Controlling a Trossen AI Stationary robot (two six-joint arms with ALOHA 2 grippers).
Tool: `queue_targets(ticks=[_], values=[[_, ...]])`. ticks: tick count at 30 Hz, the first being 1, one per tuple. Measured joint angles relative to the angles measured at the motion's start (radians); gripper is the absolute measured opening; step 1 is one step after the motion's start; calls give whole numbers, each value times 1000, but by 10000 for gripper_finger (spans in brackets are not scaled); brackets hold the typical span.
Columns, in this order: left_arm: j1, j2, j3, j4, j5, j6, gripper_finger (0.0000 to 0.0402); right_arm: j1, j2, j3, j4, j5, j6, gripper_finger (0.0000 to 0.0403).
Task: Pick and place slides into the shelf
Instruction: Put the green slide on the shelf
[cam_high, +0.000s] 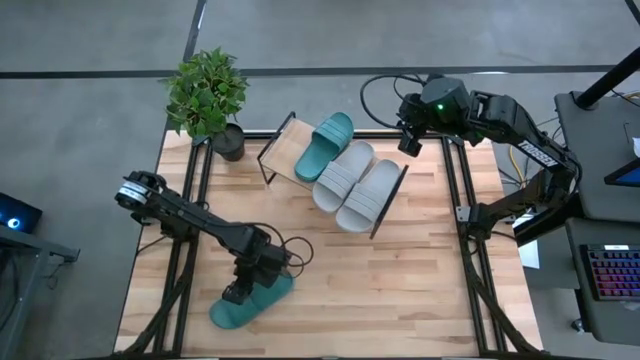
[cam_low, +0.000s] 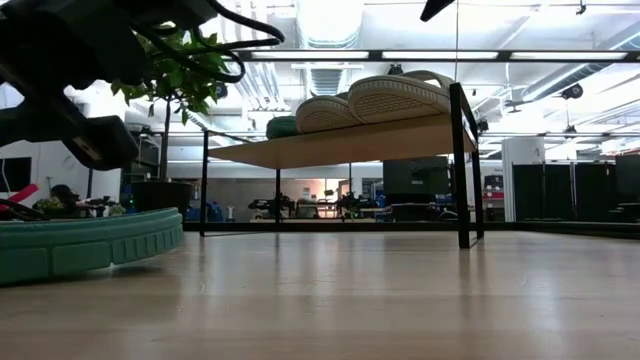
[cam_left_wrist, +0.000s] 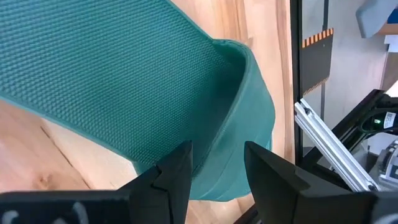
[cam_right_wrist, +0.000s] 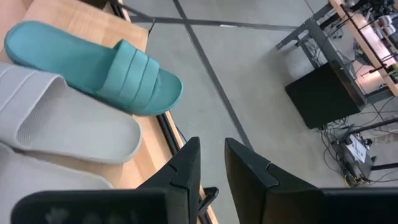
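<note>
On my left, the left hand (cam_high: 240, 291) is down at the near part of the light-wood slatted counter (cam_high: 420, 290), over the strap of the one teal-green ribbed-strap slide (cam_high: 252, 303) that lies flat on the counter, well apart from the shelf. Through the left wrist camera I see its two dark fingers (cam_left_wrist: 177, 171) slightly spread, with the teal slide's (cam_left_wrist: 143, 87) strap between them; I cannot tell whether they press on it. From counter height that slide (cam_low: 85, 245) fills the left edge, with the dark arm above it.

Moving right, a green leafy potted plant in a dark pot (cam_high: 210, 95) stands at the far left corner of the counter. Just beside it is the slanted light-wood shelf on its thin black wire frame (cam_high: 283, 150). It carries three slides side by side: the second teal-green slide (cam_high: 325, 146) at its left, then the two light grey slides (cam_high: 343, 172) (cam_high: 368, 195), touching one another. The left strip of the shelf board is bare.

On my right, the right hand (cam_high: 409, 140) hangs above the far right corner of the counter, near the shelf's right end, holding nothing. In its wrist camera the fingers (cam_right_wrist: 186, 163) stand close together with a narrow gap, and the teal slide (cam_right_wrist: 93, 67) and a grey slide (cam_right_wrist: 62, 130) lie beyond. White lettering runs along the right arm, too small for me to read.
</note>
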Motion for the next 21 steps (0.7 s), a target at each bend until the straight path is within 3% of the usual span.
queue_targets(ticks=[15,18,21], values=[[-5,94,7,-4,95,-8,123,0,-4,1,80,4,-31,66],[-5,90,6,-4,98,-7,91,0,-5,2,80,4,-31,66],[-5,86,7,-4,103,-3,34,0,-5,2,79,4,-31,66]])
